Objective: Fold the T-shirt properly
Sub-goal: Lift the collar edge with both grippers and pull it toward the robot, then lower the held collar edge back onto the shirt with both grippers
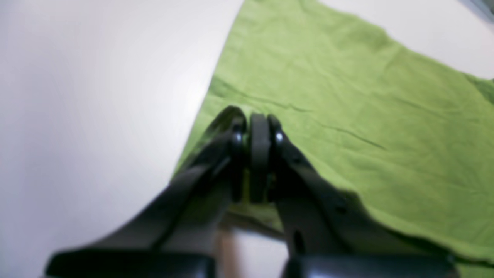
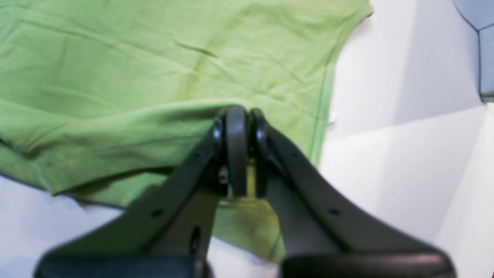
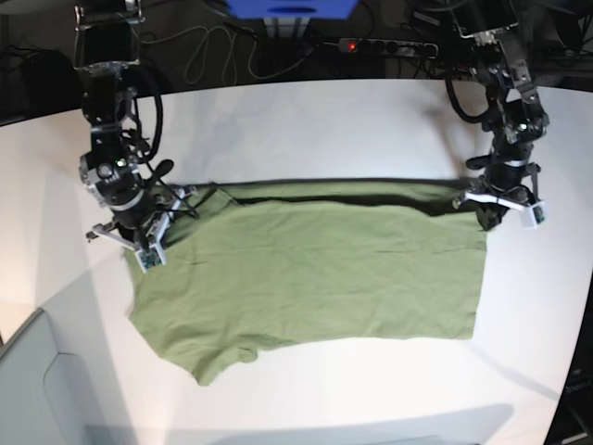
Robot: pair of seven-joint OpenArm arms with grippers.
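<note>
One T-shirt (image 3: 315, 278), two grippers (both clamped).

This looks like a robotics lab or test bench. A bare white table (image 3: 306, 120) fills the scene, with two black robot arms mounted at its far left and far right corners. Beyond the far edge lie loose cables (image 3: 199, 51), a power strip (image 3: 387, 45) with a red light, and a blue box (image 3: 292, 8).

base: high, looking down at whole surface (image 3: 306, 120); both arms in frame
left wrist: close behind left end effector (image 1: 254, 162), facing along T-shirt (image 1: 347, 116)
right wrist: close behind right end effector (image 2: 241, 154)
shared: same T-shirt; all three views
</note>
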